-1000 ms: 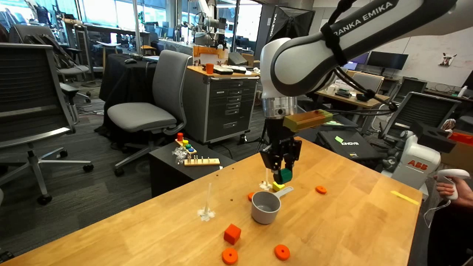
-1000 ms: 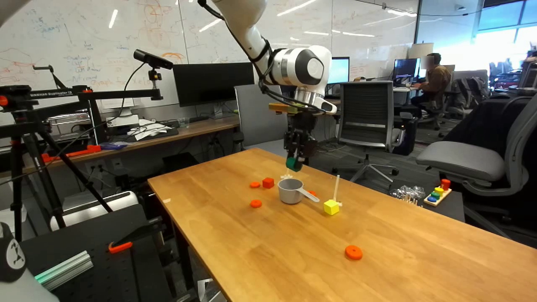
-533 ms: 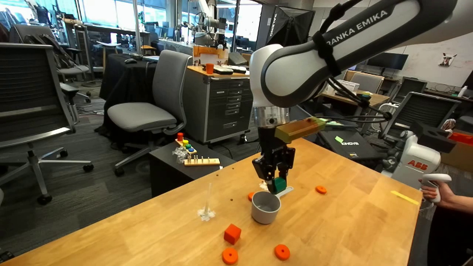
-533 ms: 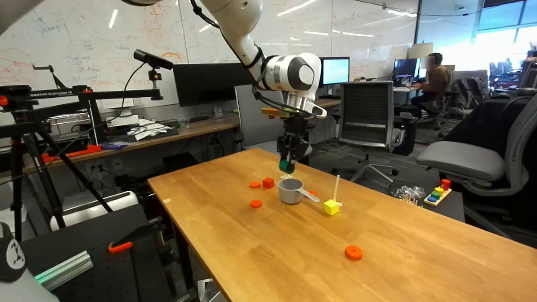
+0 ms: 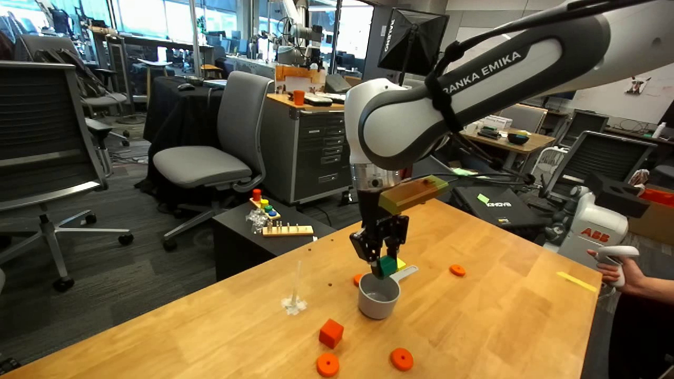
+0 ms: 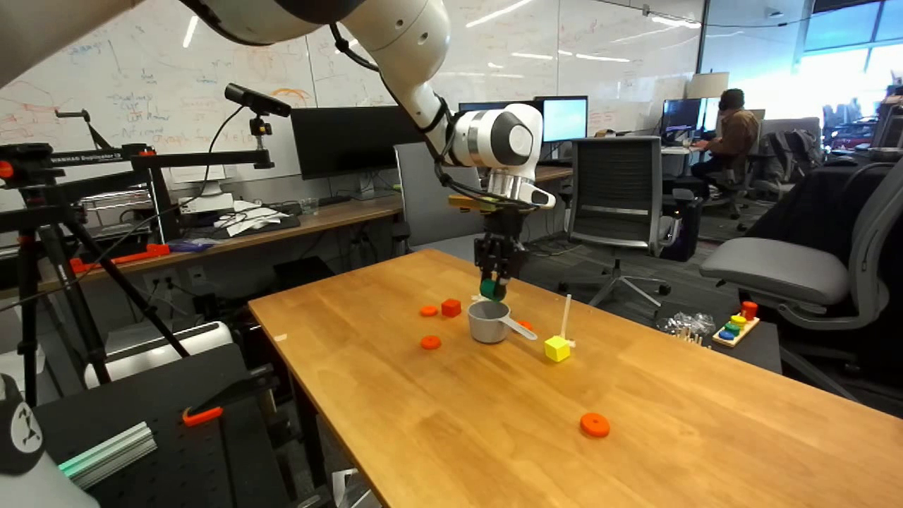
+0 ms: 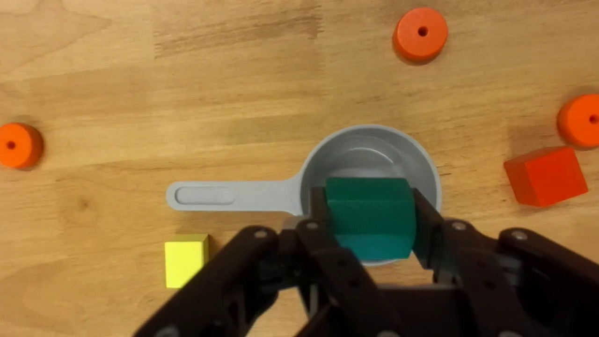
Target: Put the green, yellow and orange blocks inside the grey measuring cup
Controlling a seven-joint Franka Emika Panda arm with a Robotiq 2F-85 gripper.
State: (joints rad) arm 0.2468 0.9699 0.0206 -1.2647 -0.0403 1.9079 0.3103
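Note:
My gripper (image 7: 369,206) is shut on the green block (image 7: 372,217) and holds it above the grey measuring cup (image 7: 369,145). In the wrist view the green block covers the lower part of the cup's mouth. In both exterior views the green block (image 5: 388,266) (image 6: 491,289) hangs near the far side of the rim of the cup (image 5: 379,304) (image 6: 488,326). The yellow block (image 7: 185,262) lies on the table near the cup's handle; it is partly hidden in an exterior view (image 5: 402,263). The orange-red block (image 7: 550,178) lies on the other side of the cup. The visible cup floor holds nothing.
Several orange discs with holes lie around the cup, among them one disc (image 7: 421,35) near the cup and another disc (image 7: 18,145) beyond the handle. A disc (image 7: 580,120) lies beside the orange-red block. A thin upright peg (image 5: 296,281) stands on the table (image 5: 237,326).
My gripper has come lower and moved toward the cup with the green block in it, from behind the handle to over the rim. The cup and the other blocks have not moved.

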